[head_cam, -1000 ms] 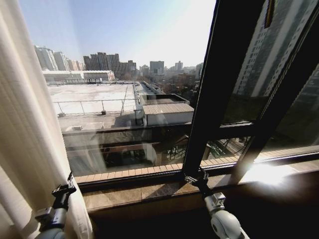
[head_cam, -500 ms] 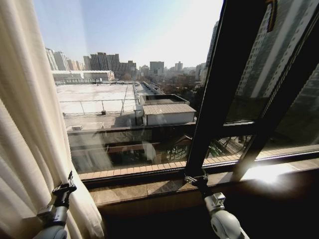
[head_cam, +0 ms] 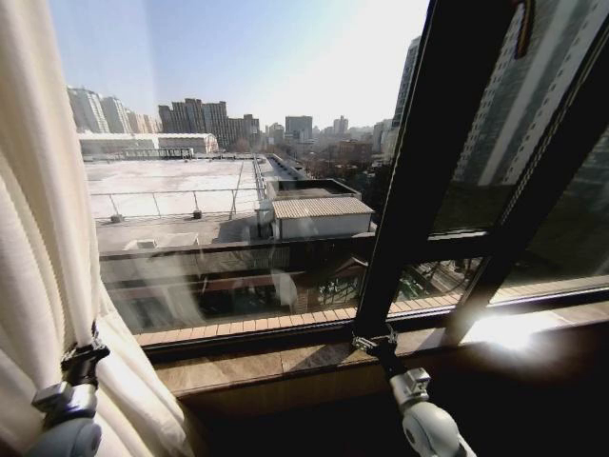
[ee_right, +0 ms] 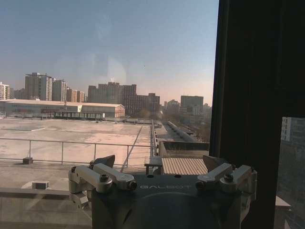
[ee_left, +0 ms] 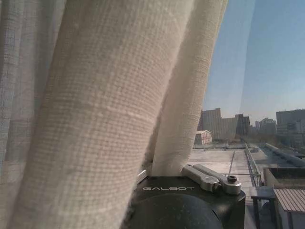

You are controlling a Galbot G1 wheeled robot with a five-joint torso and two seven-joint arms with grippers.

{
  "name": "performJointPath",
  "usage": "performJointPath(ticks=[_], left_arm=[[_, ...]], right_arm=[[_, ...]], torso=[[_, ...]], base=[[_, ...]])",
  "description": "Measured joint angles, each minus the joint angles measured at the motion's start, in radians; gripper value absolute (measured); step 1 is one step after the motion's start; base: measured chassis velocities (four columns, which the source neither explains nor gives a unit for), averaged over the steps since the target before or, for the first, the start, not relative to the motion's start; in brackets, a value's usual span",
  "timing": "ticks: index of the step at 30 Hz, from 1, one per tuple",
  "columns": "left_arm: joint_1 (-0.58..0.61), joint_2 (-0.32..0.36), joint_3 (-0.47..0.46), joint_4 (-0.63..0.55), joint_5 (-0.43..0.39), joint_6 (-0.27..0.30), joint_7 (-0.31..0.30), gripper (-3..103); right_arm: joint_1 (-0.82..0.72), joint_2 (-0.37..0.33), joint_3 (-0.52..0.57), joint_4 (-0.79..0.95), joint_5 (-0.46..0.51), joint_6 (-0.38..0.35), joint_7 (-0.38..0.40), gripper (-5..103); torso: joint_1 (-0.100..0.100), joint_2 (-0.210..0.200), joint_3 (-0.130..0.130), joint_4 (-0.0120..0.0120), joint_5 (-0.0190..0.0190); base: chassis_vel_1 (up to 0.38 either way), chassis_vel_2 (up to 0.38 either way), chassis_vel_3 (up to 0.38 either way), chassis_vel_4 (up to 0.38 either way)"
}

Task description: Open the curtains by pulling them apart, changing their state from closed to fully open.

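Curtain (head_cam: pixel 43 219) hangs bunched in cream pleats at the far left of the window (head_cam: pixel 247 171), leaving the glass and the black frame (head_cam: pixel 419 181) uncovered. Low on that side the left gripper (head_cam: pixel 84 354) sits against the folds, fabric pressed into it, its jaws clenched on it. The right gripper (head_cam: pixel 373 340) rests at the sill (head_cam: pixel 285 362) by the frame's foot, jaws spread and holding nothing.

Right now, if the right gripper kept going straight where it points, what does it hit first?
Probably the window glass: the open right gripper points at the pane beside the black window frame, nothing between. Depth to the glass is unclear.
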Motion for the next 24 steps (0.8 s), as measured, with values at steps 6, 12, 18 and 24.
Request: performJointPath(ticks=[6,12,18,24], left_arm=[[-0.031,0.027,-0.100,0.065,-0.052,0.018,-0.007,0],[-0.111,0.100,-0.198,0.249,-0.044,0.020,-0.021,0],[-0.163,0.204,-0.238,0.454,-0.042,-0.008,-0.022,0],[-0.175,0.208,-0.223,0.470,-0.048,-0.011,-0.018,0]], right_arm=[[0.000,0.000,0.000,0.000,0.000,0.000,0.000,100],[0.000,0.000,0.000,0.000,0.000,0.000,0.000,100],[0.000,0.000,0.000,0.000,0.000,0.000,0.000,100],[0.000,0.000,0.000,0.000,0.000,0.000,0.000,100]], torso=[[0.000,0.000,0.000,-0.0002,0.0007],[0.000,0.000,0.000,-0.0002,0.0003],[0.000,0.000,0.000,0.0000,0.0004],[0.000,0.000,0.000,-0.0003,0.0006]], base=[[0.000,0.000,0.000,0.000],[0.000,0.000,0.000,0.000],[0.000,0.000,0.000,0.000],[0.000,0.000,0.000,0.000]])
